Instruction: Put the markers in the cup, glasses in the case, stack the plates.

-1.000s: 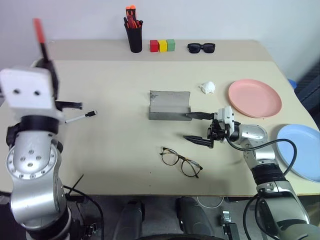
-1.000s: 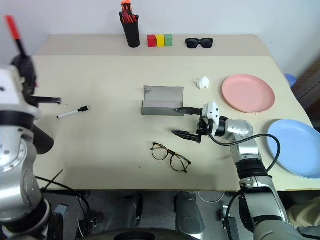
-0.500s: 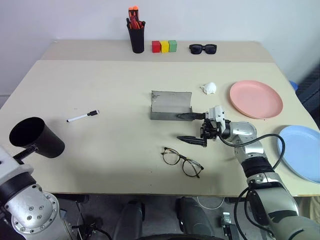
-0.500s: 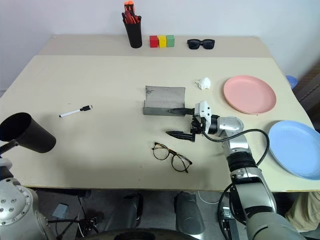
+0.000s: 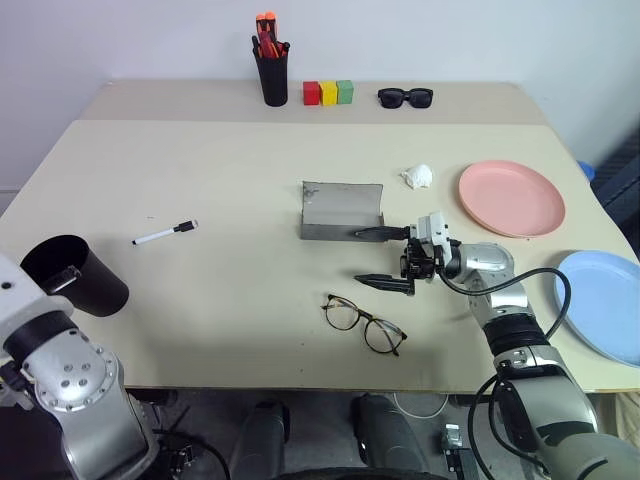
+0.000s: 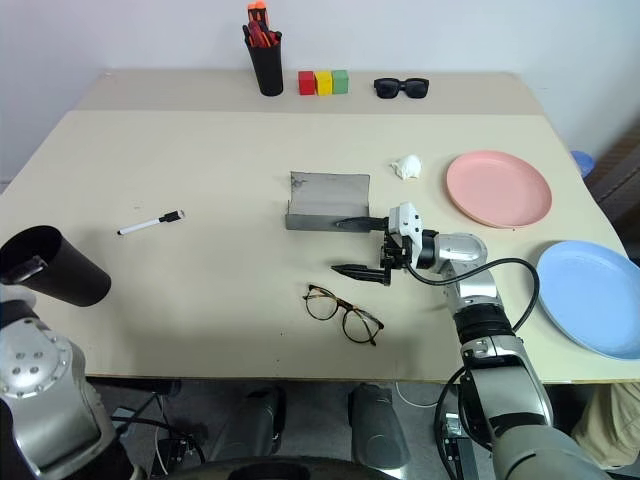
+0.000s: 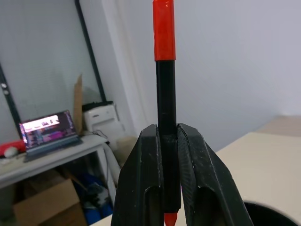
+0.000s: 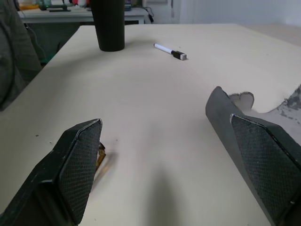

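Step in hand: markers to cup. Left gripper [image 7: 169,188], clamped on the red-capped black marker [image 7: 164,70], sits left of the large black tapered cup [image 5: 72,275] at the table's left edge. Next: lower marker into its mouth, release. Right gripper [image 5: 385,256] spread wide, empty, between grey felt case [image 5: 342,211] and thin dark-rimmed glasses [image 5: 364,324].

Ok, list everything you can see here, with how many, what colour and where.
Cup: one, black, table's near left edge.
Markers: white one on the table's left; red-capped one in the left gripper.
Case: one, grey, open, centre.
Glasses: one, dark-rimmed, near centre.
Plates: pink, blue, right side.
Pen holder, blocks, sunglasses: far edge.
White crumpled scrap: beside the pink plate.
Left gripper: shut on the marker.
Right gripper: open, between case and glasses.
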Robot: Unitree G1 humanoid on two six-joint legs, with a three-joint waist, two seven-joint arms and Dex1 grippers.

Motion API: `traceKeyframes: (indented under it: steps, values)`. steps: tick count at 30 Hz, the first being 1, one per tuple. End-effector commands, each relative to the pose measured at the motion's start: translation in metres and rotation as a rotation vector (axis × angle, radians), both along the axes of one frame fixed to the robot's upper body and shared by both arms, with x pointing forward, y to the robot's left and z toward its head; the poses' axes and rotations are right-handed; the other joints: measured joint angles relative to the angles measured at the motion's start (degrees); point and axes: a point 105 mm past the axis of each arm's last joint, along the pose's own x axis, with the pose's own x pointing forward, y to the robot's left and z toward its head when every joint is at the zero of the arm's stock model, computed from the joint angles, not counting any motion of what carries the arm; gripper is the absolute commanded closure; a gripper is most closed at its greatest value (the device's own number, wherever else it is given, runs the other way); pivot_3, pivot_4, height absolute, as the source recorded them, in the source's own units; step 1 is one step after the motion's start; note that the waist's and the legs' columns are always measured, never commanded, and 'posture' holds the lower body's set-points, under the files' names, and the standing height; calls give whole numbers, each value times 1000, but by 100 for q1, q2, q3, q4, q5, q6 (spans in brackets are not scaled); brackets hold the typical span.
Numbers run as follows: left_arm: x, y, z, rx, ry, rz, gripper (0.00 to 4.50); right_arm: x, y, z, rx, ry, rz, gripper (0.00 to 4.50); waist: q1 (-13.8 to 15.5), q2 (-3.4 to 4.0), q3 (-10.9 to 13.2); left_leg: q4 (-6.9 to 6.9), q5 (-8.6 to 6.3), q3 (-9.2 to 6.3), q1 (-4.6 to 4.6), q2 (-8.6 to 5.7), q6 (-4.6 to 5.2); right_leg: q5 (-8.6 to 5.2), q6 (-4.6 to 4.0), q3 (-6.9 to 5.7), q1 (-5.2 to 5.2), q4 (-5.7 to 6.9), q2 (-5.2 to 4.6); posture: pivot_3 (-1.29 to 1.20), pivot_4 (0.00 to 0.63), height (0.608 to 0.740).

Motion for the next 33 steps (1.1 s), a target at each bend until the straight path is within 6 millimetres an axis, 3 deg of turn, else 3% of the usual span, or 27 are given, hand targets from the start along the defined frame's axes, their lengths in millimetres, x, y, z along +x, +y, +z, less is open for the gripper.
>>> traceKeyframes:
  steps: [1, 11, 23, 33]
  values:
    - [3, 3, 5, 9, -13, -10, 4448, -6, 1, 17, 73, -55, 16, 0, -1, 0, 0, 0, 0, 0, 0, 0, 0, 0, 0, 0, 0, -1, 0, 0, 150, 740]
    - [18, -5, -1, -2, 4, -57, 4448, -22, 19, 51, 263, -26, 92, 0, 10, 0, 0, -2, 0, 0, 0, 0, 0, 0, 1, 0, -2, 0, 0, 0, 150, 740]
    - [24, -8, -5, -25, 4, -68, 4448, -28, 24, 54, 239, -18, 112, 0, 6, 0, 0, -3, 0, -1, -1, 1, 0, 0, 1, -1, -3, 0, 1, 0, 150, 740]
    - [31, -13, -21, -56, 26, -96, 4448, -31, 27, 56, 274, -8, 116, 0, 4, 0, 0, -4, 0, 0, -1, 0, 0, 0, 1, -1, -4, 0, 1, 0, 150, 740]
